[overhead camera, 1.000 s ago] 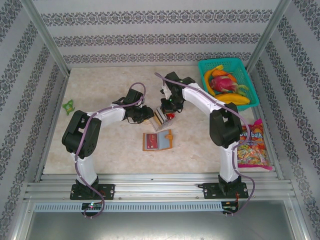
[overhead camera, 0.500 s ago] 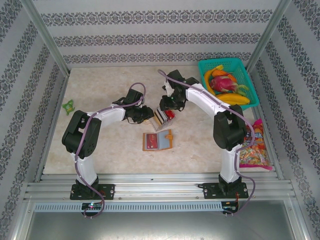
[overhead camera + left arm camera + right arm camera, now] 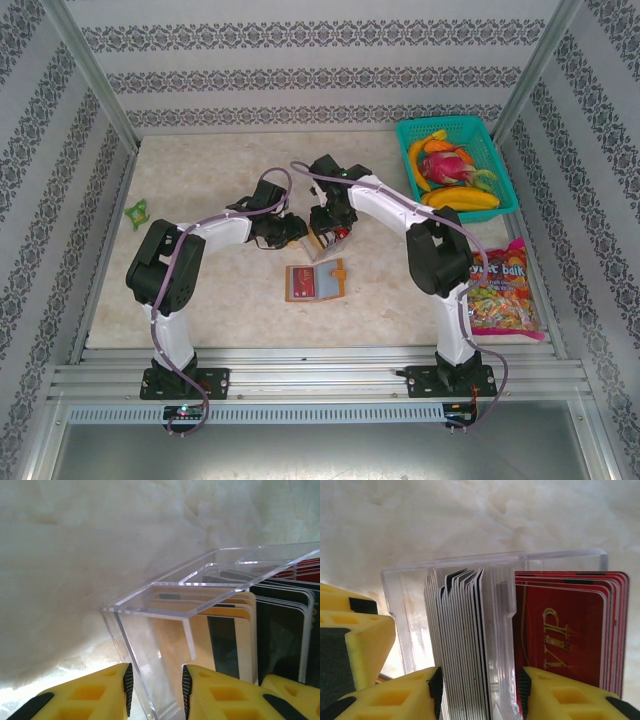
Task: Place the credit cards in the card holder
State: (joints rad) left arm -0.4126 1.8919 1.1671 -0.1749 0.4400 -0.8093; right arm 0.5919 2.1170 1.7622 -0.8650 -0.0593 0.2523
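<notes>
Straddling the upright cards (image 3: 462,645), your right claw (image 3: 479,690) hangs spread over the box (image 3: 150,605), which your left claw (image 3: 155,690) pinches. The holder (image 3: 314,281) lies open on the tabletop (image 3: 200,180) nearby. Thin, stiff, slick plastic, I'd judge: nip one card's top edge, pads on both faces.

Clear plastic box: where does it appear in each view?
Top external: clear plastic box mid-table, just beyond the card holder.
Left wrist: box from centre to right edge.
Right wrist: box across the centre.
Shared landmark: red cards standing inside it.
</notes>
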